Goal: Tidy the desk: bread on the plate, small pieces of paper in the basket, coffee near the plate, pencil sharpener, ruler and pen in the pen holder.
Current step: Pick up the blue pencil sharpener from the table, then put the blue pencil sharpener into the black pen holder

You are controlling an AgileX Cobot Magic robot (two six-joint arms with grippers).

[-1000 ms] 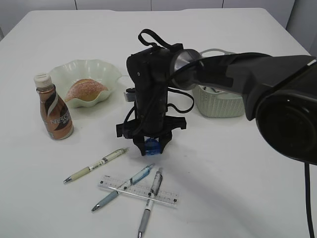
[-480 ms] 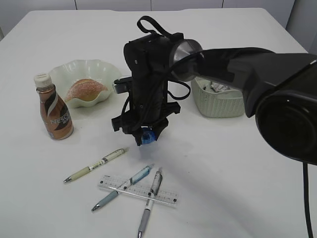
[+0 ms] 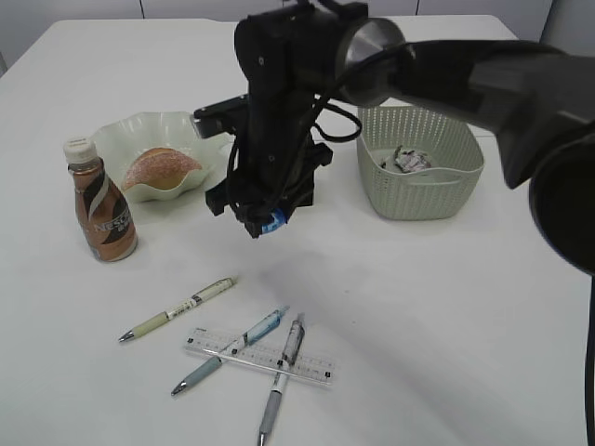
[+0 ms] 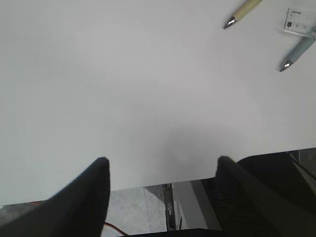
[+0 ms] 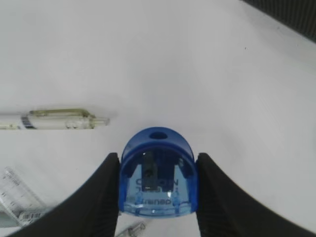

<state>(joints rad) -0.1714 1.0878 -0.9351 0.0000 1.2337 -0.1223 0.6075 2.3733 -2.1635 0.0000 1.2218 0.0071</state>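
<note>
Step in hand is the pencil sharpener: the right gripper is clamped on the blue sharpener and carries it clear above the middle of the desk, while the left gripper stands apart and empty over the near edge. The next move calls for carrying it over the pen holder, which the right wrist view shows in part, and releasing it upright inside. Against a second ago the arm has risen and swung toward the far side, uncovering the basket; pens and ruler lie unmoved.
</note>
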